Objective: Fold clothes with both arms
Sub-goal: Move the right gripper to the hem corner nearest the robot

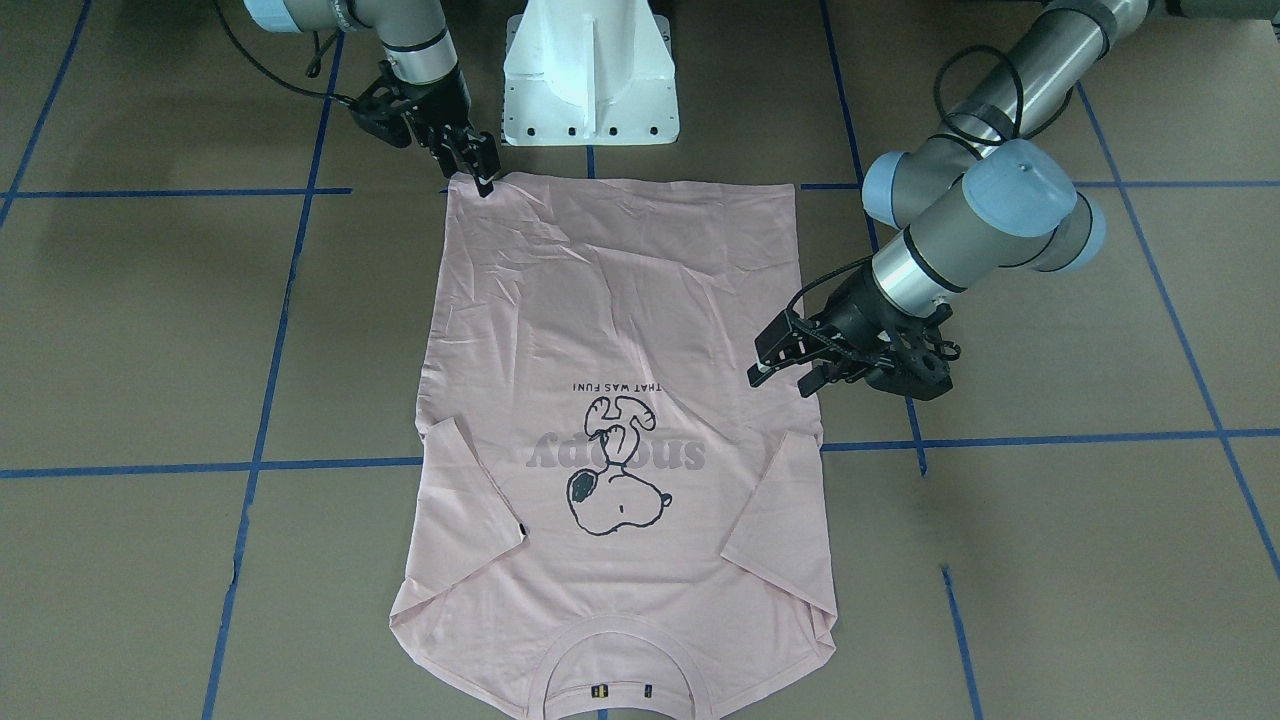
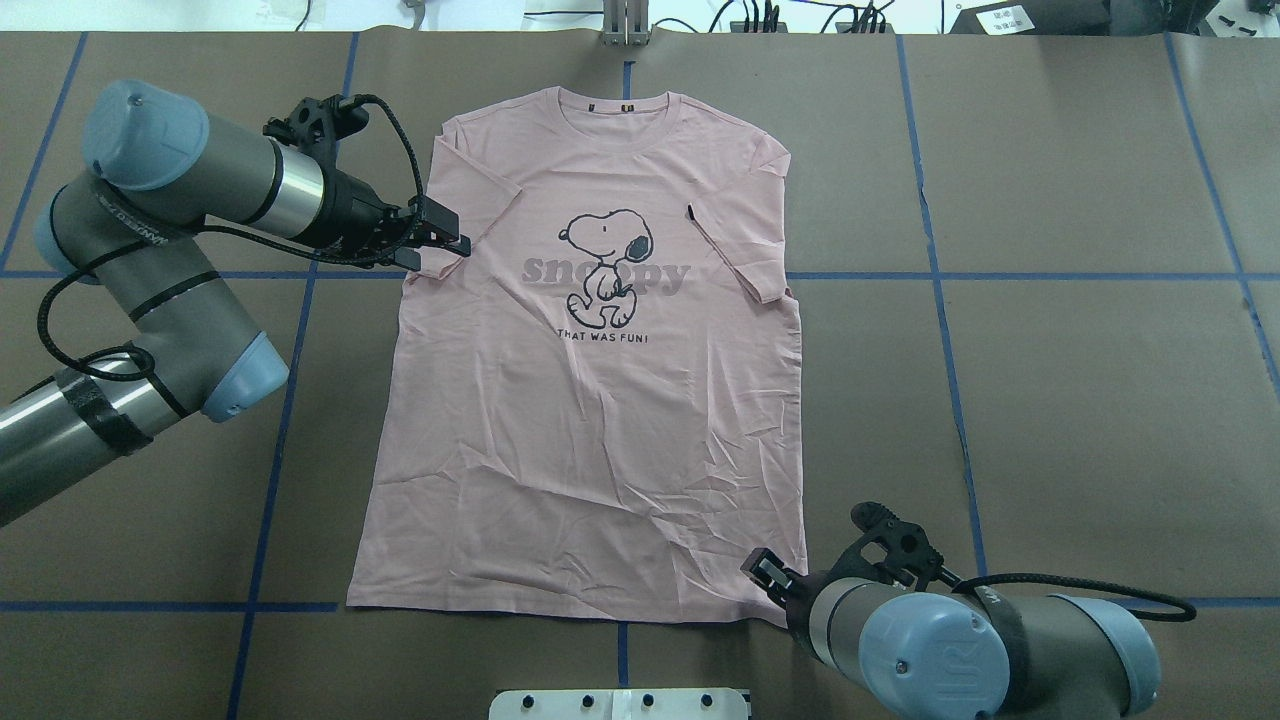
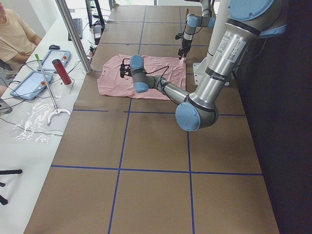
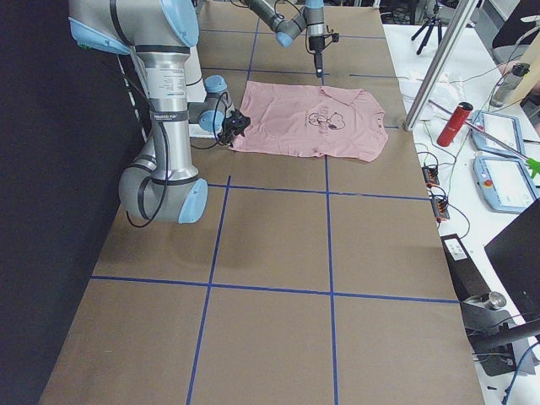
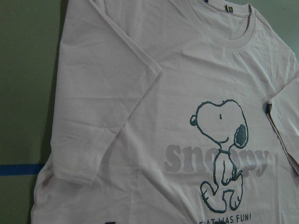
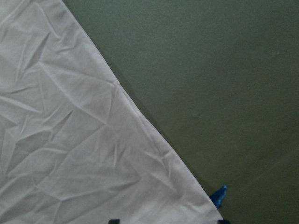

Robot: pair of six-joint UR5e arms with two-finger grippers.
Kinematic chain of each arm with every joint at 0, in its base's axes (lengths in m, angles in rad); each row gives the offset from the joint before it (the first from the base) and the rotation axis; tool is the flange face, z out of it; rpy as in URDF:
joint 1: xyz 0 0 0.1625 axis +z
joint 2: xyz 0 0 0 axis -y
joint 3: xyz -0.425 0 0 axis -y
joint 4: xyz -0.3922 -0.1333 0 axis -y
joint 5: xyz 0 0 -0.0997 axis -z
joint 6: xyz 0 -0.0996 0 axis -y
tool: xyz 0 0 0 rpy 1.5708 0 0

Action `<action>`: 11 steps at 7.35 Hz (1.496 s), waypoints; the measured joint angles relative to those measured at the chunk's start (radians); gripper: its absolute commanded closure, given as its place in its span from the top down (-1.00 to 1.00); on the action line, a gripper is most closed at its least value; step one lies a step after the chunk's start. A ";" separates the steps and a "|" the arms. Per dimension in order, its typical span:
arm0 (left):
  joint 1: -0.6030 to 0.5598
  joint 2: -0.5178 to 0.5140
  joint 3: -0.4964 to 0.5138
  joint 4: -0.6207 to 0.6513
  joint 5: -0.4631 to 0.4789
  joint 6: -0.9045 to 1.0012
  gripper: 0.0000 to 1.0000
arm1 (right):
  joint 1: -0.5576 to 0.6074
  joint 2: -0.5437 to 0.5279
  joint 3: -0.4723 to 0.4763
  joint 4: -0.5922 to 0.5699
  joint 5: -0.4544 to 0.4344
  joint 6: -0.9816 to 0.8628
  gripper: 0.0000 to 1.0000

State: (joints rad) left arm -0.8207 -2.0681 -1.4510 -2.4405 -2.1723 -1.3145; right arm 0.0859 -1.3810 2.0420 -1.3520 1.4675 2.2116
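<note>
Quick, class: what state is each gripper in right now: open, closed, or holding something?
Left gripper: open, holding nothing, beside the shirt near a sleeve.
Right gripper: open, holding nothing, over the shirt's bottom corner.

Open table [image 2: 1050, 400] flanking T-shirt [image 2: 590, 450]; pedestal [image 1: 590, 70] near

Pale pink T-shirt [image 2: 580, 450] with dark-outlined dog print [image 2: 607, 268] and grey lettering [image 2: 545, 272]; brown table [image 2: 1080, 400] with blue tape lines [image 2: 1050, 276].

Overhead and front views face the T-shirt [image 2: 590, 430] from opposite ends; side views stand far; wrist views sit close.
</note>
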 measured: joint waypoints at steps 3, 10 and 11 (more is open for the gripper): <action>0.000 -0.001 0.000 0.000 0.000 0.000 0.53 | -0.005 -0.006 -0.005 0.000 -0.006 0.000 0.37; -0.001 0.000 -0.002 0.000 0.001 -0.001 0.53 | -0.005 -0.016 -0.003 -0.009 -0.008 0.000 -1.00; -0.001 0.001 -0.003 0.000 0.001 -0.001 0.53 | -0.007 -0.016 -0.003 -0.009 -0.008 0.000 -1.00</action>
State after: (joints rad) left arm -0.8221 -2.0674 -1.4536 -2.4406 -2.1715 -1.3157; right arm 0.0784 -1.3974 2.0386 -1.3606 1.4593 2.2120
